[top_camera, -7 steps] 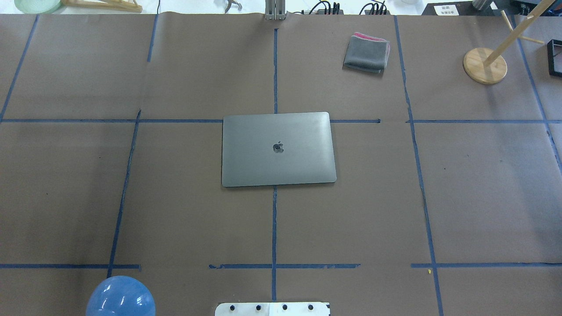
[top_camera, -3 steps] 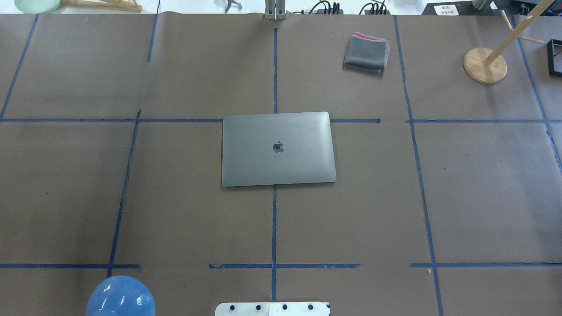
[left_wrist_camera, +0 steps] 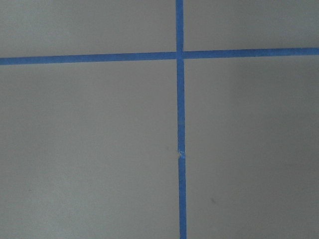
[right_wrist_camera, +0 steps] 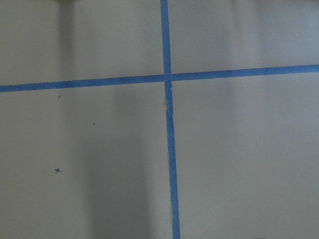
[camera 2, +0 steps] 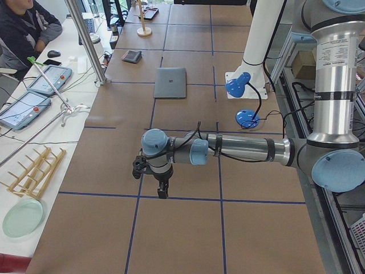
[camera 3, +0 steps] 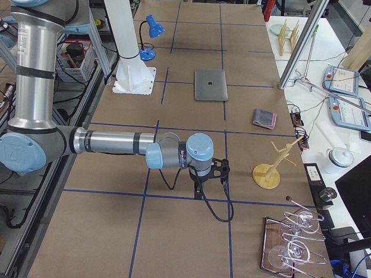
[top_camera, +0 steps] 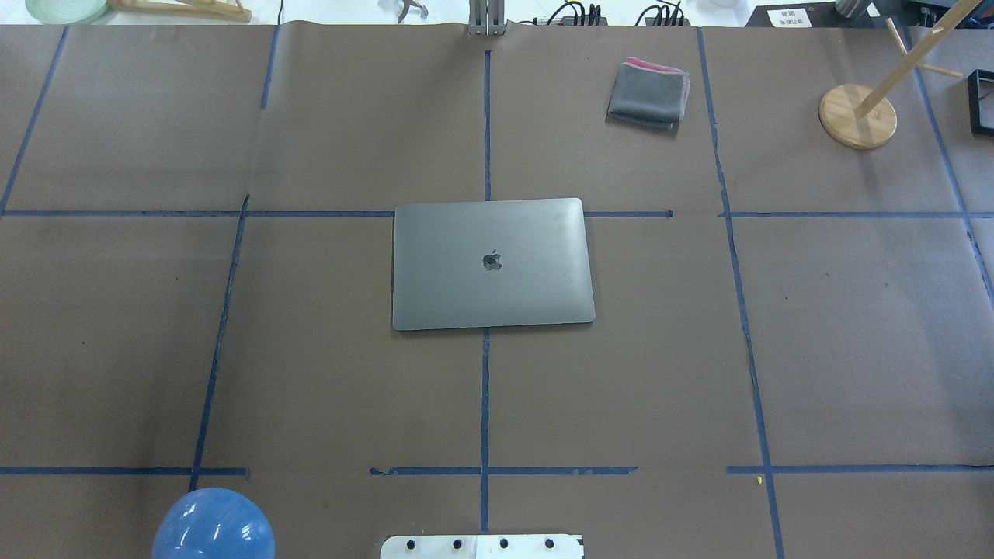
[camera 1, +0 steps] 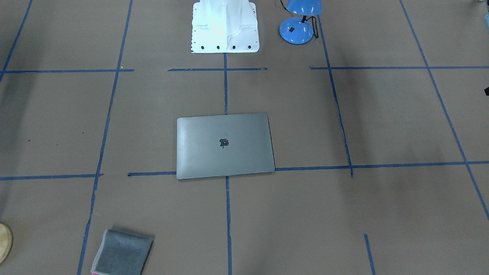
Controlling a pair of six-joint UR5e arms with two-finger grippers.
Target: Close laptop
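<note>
The laptop (top_camera: 492,264) lies flat in the middle of the table with its lid down and the dark apple logo facing up; it also shows in the front view (camera 1: 224,145), the left side view (camera 2: 170,83) and the right side view (camera 3: 210,85). My left gripper (camera 2: 162,191) hangs low over the table far from the laptop, toward the table's left end. My right gripper (camera 3: 199,190) hangs low toward the right end. Both show only in the side views, and both are open. The wrist views show only brown paper and blue tape.
A folded grey cloth (top_camera: 648,95) lies at the far right of the laptop. A blue lamp (top_camera: 213,528) stands near the robot's base (camera 1: 224,26). A wooden stand (top_camera: 857,115) is at the far right. A person (camera 2: 23,28) sits beyond the table.
</note>
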